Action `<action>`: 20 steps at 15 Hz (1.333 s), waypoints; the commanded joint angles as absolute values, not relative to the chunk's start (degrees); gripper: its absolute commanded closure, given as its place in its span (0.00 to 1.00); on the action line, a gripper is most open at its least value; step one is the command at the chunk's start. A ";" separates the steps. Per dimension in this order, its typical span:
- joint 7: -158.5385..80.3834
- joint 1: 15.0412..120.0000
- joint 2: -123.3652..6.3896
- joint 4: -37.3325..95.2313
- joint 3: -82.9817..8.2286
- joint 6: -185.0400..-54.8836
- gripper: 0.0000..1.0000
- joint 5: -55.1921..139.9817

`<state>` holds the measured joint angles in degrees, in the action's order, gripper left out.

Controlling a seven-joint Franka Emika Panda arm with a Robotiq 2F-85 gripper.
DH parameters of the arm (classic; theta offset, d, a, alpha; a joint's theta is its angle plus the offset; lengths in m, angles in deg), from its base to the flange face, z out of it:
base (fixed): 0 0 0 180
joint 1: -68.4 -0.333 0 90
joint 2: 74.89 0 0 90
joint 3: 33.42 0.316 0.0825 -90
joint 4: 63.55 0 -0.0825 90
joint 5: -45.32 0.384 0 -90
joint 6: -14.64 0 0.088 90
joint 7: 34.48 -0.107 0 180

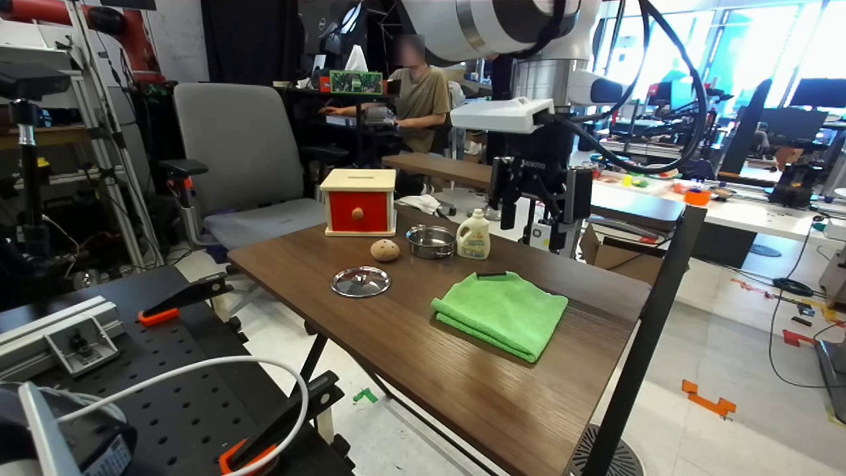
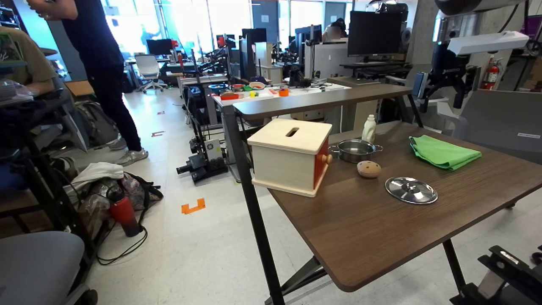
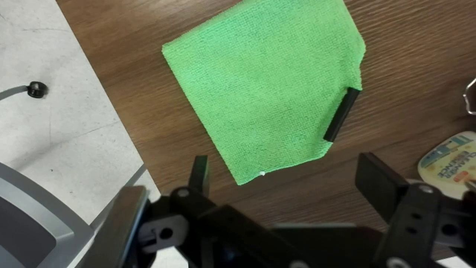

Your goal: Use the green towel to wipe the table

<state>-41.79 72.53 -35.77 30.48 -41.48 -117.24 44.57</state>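
My hand (image 3: 283, 163) above surface (image 1: 396, 324), fingers spread wide, apart from green towel (image 3: 267, 82). Wrist view: towel corner shows between my fingertips. Towel lies folded flat near surface edge opposite box (image 2: 281, 165); black strip (image 3: 341, 114) along one side. Both exterior views: box stands at edge, bottle (image 1: 474, 241) upright just beside pot (image 1: 431, 246), pair between box and towel.

Green towel (image 3: 267, 87) partly beyond wrist view's top edge

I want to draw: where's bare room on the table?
Between the towel, the lid and the edge of the table; also between lid, box and rounded corner. It's crowded around the pot: bottle, brown lump and box sit close.
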 commanded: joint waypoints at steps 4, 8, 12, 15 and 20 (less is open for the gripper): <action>-39.81 73.49 -32.95 27.68 -38.79 -116.06 0.00 45.25; -41.08 72.80 -33.68 29.61 -39.39 -117.37 0.00 44.65; -41.00 72.83 -33.67 29.39 -39.38 -117.37 0.00 44.64; -41.82 72.35 -33.76 30.24 -39.89 -119.43 0.00 44.04; -41.31 71.94 -33.47 33.01 -39.68 -124.07 0.00 43.74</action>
<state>-41.15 72.56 -33.68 31.35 -39.47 -120.72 44.52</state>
